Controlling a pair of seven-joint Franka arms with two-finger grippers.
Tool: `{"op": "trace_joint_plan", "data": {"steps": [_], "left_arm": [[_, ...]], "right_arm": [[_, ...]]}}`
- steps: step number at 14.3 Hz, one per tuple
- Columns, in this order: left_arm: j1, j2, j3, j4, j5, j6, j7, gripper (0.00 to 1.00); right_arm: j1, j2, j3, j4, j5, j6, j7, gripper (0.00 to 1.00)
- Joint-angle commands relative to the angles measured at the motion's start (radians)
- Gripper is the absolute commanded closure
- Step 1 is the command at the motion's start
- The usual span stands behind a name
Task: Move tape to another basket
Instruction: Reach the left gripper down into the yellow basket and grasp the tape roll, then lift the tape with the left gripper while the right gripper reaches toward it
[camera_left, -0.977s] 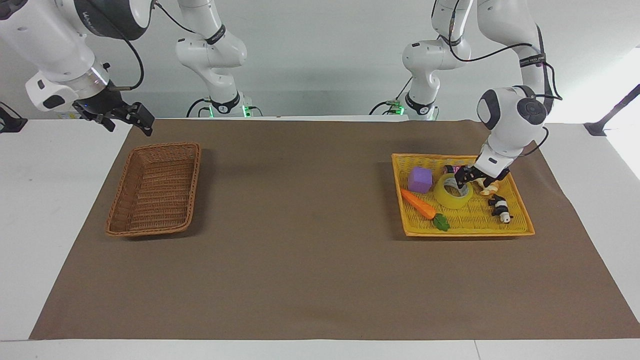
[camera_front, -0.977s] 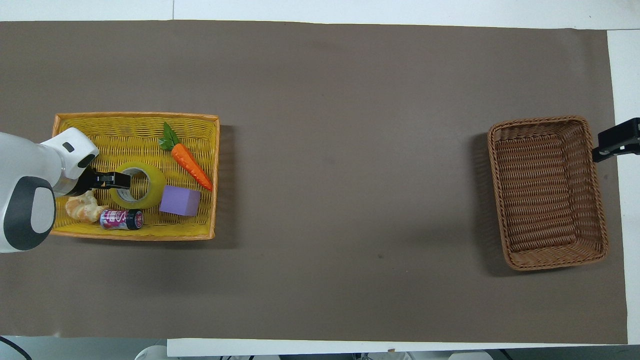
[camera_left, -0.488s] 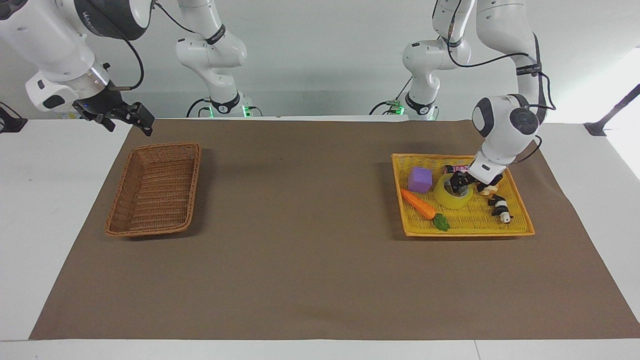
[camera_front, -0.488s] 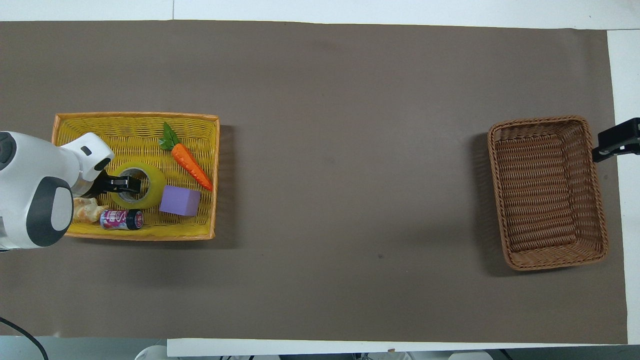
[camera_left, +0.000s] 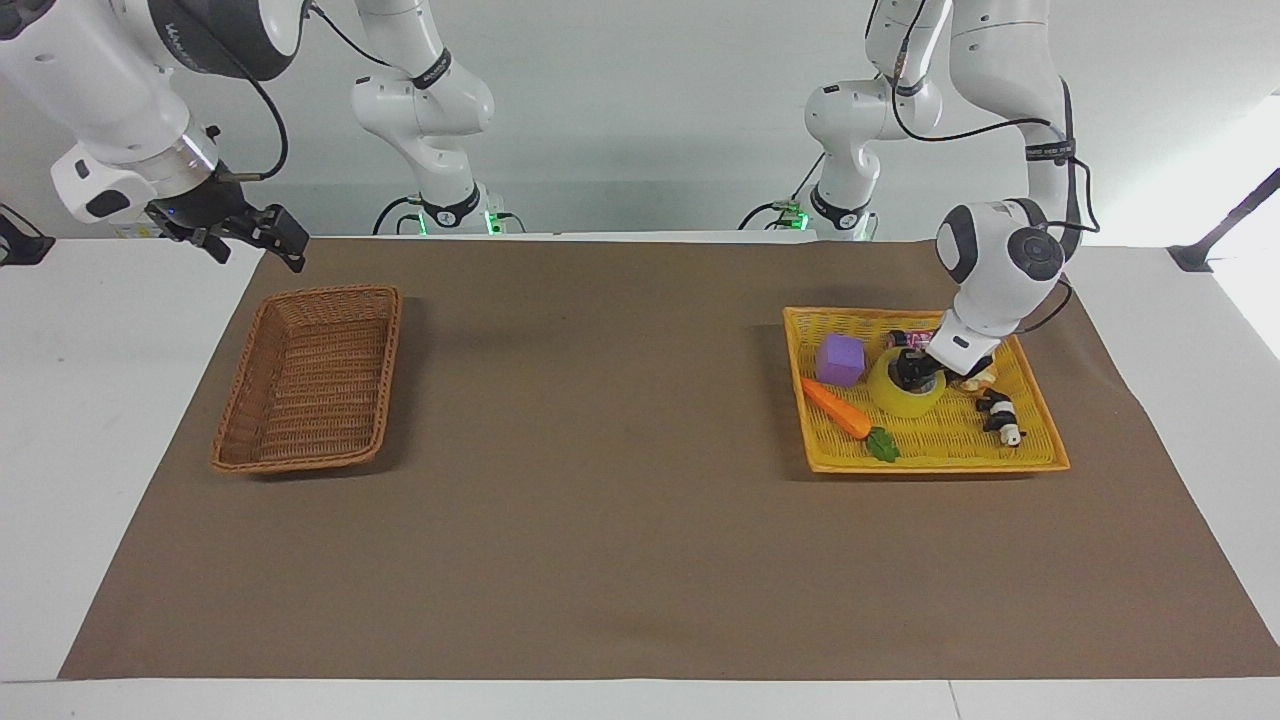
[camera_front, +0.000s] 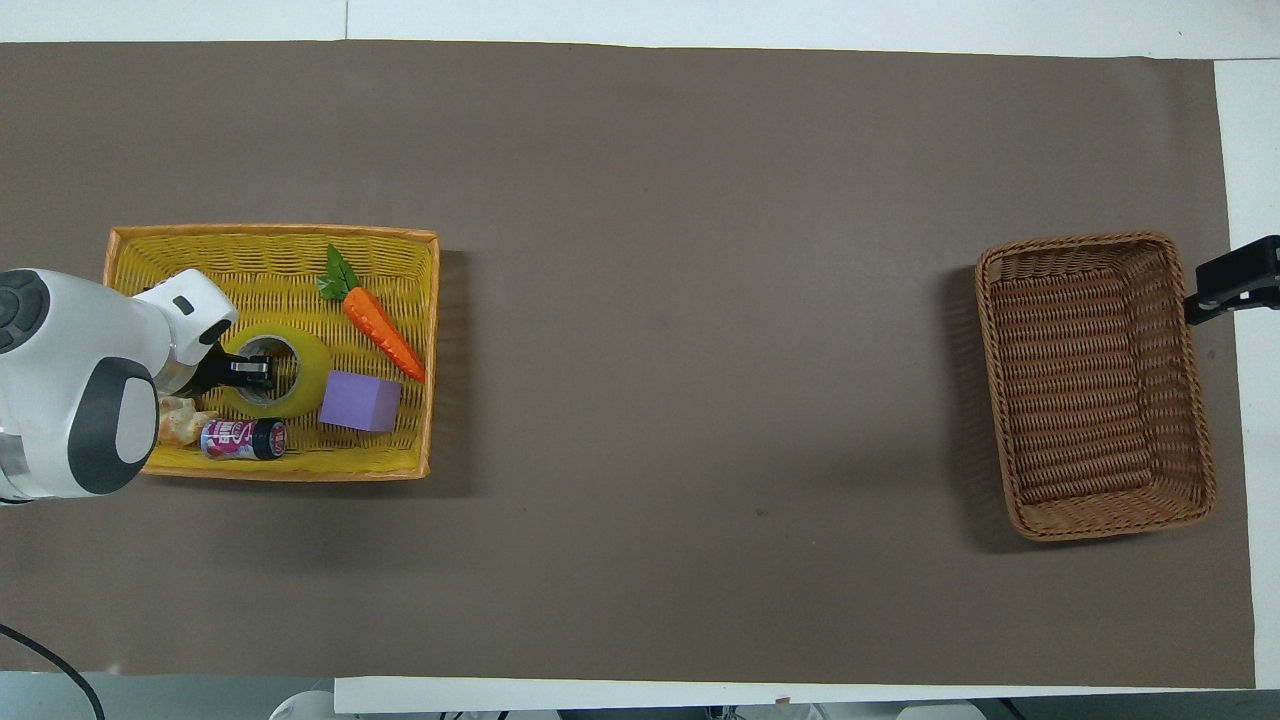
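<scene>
No readable text, a printed label seen on the small can (camera_front: 243, 439) but too small to be read

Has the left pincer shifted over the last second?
Yes. The left pincer has moved down into the tape roll's hole, now pinching the tape wall.

Yellow tray basket (camera_front: 270, 240) at frame left holds toy carrot (camera_front: 382, 328), purple block (camera_front: 360, 401), small can (camera_front: 243, 439), toy panda (camera_left: 1000, 416).
</scene>
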Motion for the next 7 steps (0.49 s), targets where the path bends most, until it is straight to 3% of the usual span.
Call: {"op": "trace_joint_plan", "data": {"steps": [1, 3, 7], "left_arm": [[-0.029, -0.008, 0.007, -0.029, -0.003, 0.016, 0.011, 1.0], [-0.017, 0.002, 0.007, 0.035, -0.003, -0.033, 0.014, 1.0], [-0.029, 0.048, 0.005, 0.351, -0.006, -0.338, 0.011, 1.0]], "right_arm": [[-0.008, -0.015, 0.004, -0.013, 0.014, -0.007, -0.01, 0.01], [-0.008, -0.015, 0.004, -0.013, 0.014, -0.007, -0.01, 0.01], [-0.008, -0.015, 0.004, -0.013, 0.014, -0.007, -0.01, 0.01]]}}
